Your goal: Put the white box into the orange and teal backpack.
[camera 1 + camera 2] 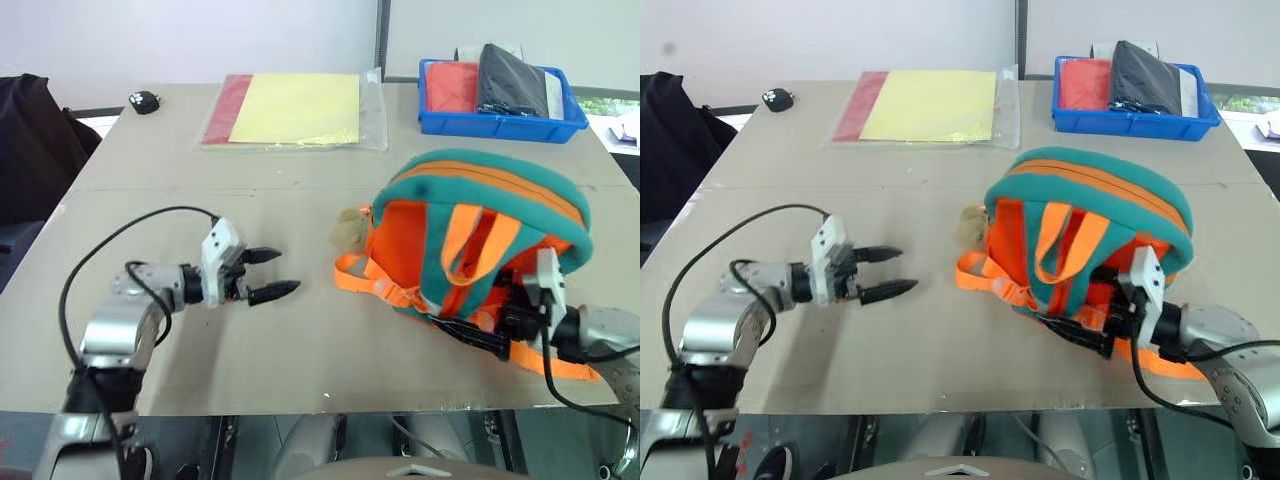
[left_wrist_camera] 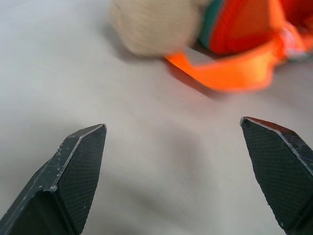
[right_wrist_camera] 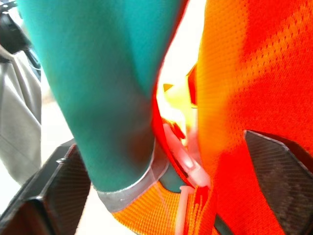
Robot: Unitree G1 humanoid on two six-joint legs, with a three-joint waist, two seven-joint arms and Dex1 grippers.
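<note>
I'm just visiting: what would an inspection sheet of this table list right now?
Surface: grey table, bare in the middle.
Job's things: backpack lying right of centre, plush toy at its left edge; white box: nothing seen.
Clutter: sleeve of yellow and red paper, blue bin of folded items, small black object at the far edge.
Grippers: left gripper open over bare table; right gripper open against the backpack's straps.
Cables: black cable looping over the left arm.
Surroundings: white wall, dark bag at left.

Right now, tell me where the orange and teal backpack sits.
In the left eye view, the orange and teal backpack lies on the table's right side, nearer than the blue bin, with the right gripper against its near edge.
</note>
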